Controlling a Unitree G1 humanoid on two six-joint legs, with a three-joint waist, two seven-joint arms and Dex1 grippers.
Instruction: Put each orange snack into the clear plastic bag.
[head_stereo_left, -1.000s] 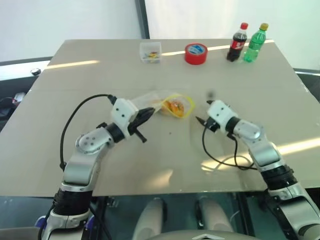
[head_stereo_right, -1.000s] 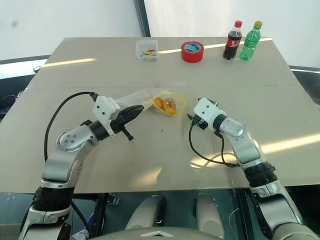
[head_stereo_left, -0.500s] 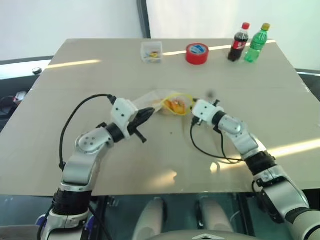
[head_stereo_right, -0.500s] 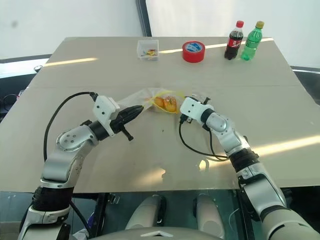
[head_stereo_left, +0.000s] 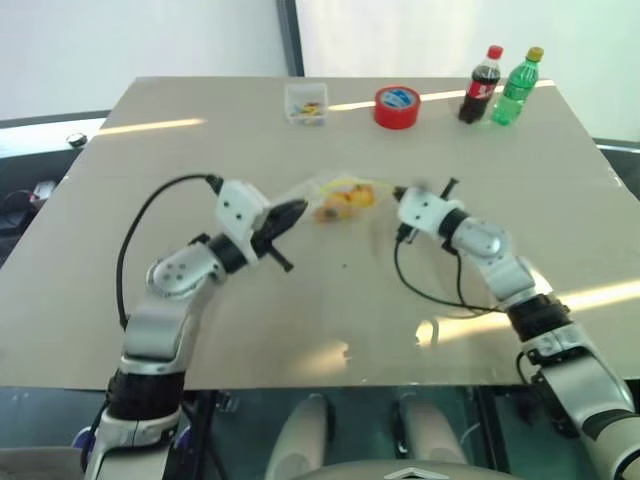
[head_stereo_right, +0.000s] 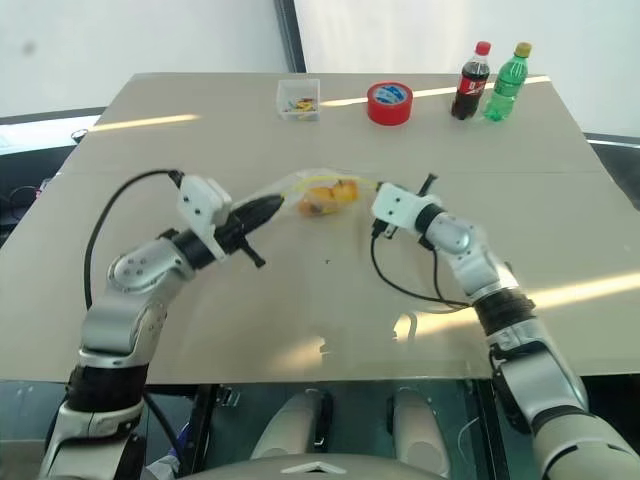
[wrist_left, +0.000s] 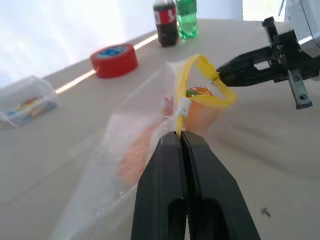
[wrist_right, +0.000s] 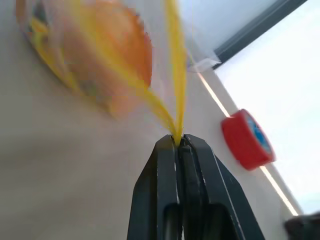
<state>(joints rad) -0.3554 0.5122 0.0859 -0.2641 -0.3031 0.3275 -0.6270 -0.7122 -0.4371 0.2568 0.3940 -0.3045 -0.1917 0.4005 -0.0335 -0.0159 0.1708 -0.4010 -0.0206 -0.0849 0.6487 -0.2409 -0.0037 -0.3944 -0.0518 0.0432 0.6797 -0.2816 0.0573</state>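
The clear plastic bag (head_stereo_left: 335, 192) hangs stretched between my two grippers, a little above the table (head_stereo_left: 300, 300). Its yellow seal strip (wrist_left: 200, 82) forms an open loop. Orange snacks (head_stereo_right: 325, 197) lie inside the bag; in the left wrist view one snack (wrist_left: 200, 107) sits by the mouth and another orange shape (wrist_left: 132, 157) deeper in. My left gripper (wrist_left: 180, 136) is shut on the bag's edge by the seal. On the opposite side, my right gripper (wrist_right: 177, 141) is shut on the yellow seal strip, and it also shows in the left wrist view (wrist_left: 222, 76).
At the table's far edge stand a small clear box (head_stereo_left: 305, 104), a red tape roll (head_stereo_left: 397, 106), a cola bottle (head_stereo_left: 478, 85) and a green bottle (head_stereo_left: 516, 86). A black cable (head_stereo_left: 440, 300) loops under my right arm onto the table.
My right gripper moved left to the bag's mouth, shut on the yellow seal strip and rose. Both grippers lifted the bag, with the snacks in it, off the table.
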